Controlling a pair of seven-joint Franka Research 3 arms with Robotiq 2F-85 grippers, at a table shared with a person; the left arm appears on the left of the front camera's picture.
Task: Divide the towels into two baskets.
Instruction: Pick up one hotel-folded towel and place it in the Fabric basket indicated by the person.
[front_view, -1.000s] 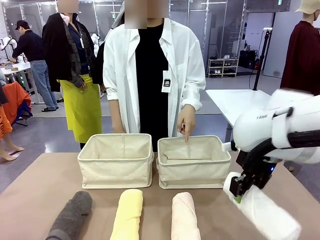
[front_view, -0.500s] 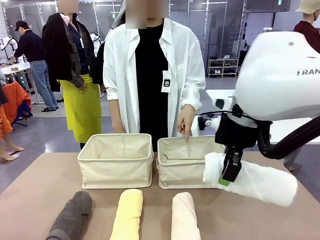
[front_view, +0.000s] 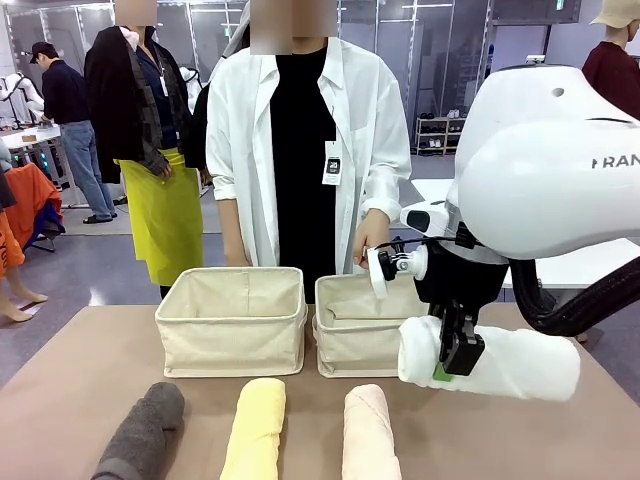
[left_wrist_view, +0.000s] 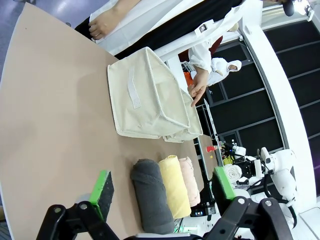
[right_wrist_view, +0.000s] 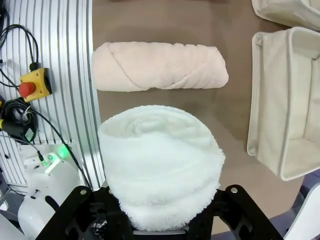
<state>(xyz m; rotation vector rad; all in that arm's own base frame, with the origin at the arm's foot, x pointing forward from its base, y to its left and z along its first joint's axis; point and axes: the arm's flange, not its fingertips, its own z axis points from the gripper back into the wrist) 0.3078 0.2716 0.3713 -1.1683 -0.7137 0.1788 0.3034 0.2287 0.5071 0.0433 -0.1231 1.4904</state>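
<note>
1. At the lower right of the front view, the right gripper clamped the white towel near one end, carrying it level above the table, just beside the right basket.
2. At centre, the person's hand pointed into that basket, apparently marking the roll's destination.
3. Along the bottom edge, the grey towel, yellow towel and pink towel lay side by side, unsorted.
4. In the left wrist view, the left gripper hung wide, holding nothing.

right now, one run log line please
right jaws: shut on white towel, aloft beside right basket | left jaws: open | grey towel, yellow towel, pink towel: on table
</note>
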